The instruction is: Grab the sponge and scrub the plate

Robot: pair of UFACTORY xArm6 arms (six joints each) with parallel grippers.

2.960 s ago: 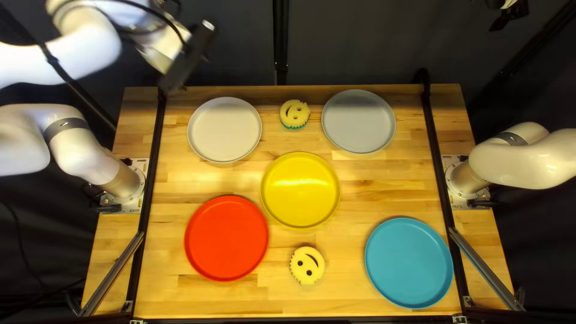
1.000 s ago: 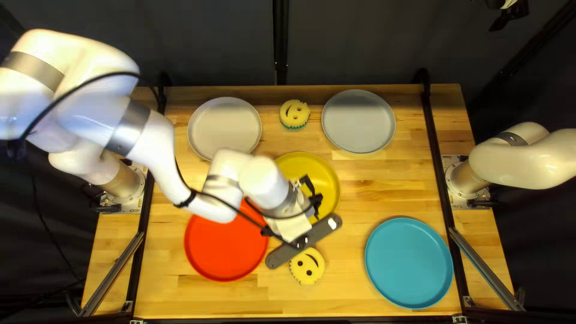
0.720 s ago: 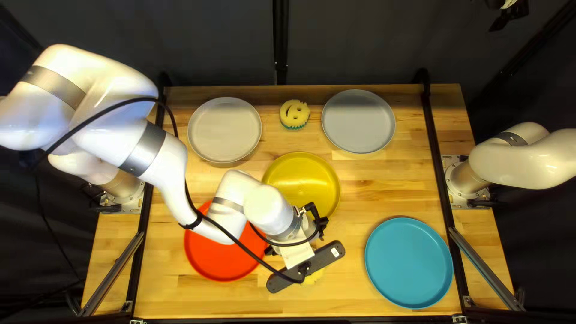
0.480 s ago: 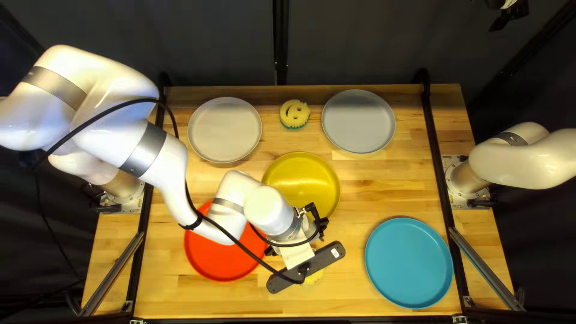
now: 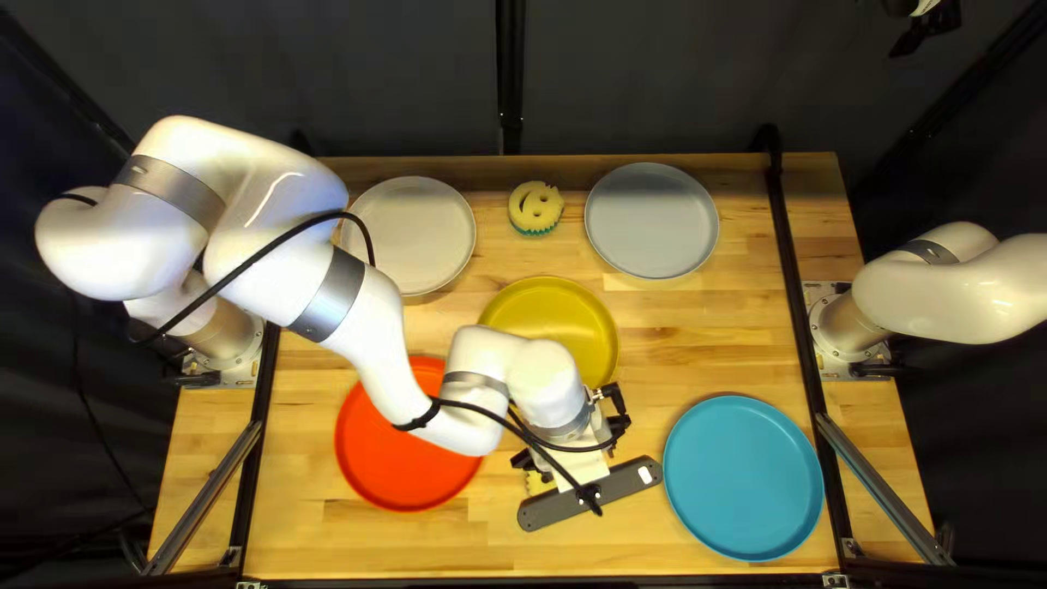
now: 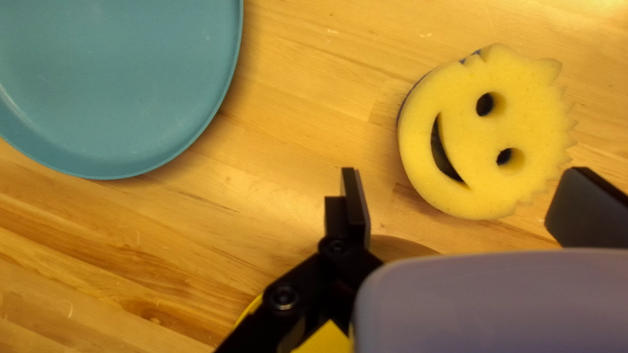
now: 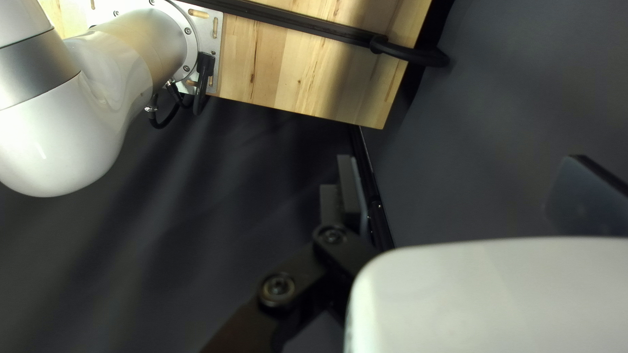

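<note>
One sponge [image 6: 468, 140] ahead, ungripped | left gripper [image 6: 470, 199] spread wide | should be centred over sponge, lowered straight, sides squeezed only lightly

1 white plate [image 5: 420, 235] + 1 grey plate [image 5: 652, 220] + 1 yellow plate [image 5: 551, 327] + 1 red plate [image 5: 382, 447] + 1 blue plate [image 5: 744, 478] = 5 tot. (each its own colour, btw). 1 far sponge [image 5: 536, 205] + 1 near sponge [image 6: 471, 140] = 2 (each w/ 2 eyes & 1 smile). L arm [image 5: 371, 338] + R arm [image 5: 949, 295] = 2. Also 1 table [image 5: 698, 338].
</note>
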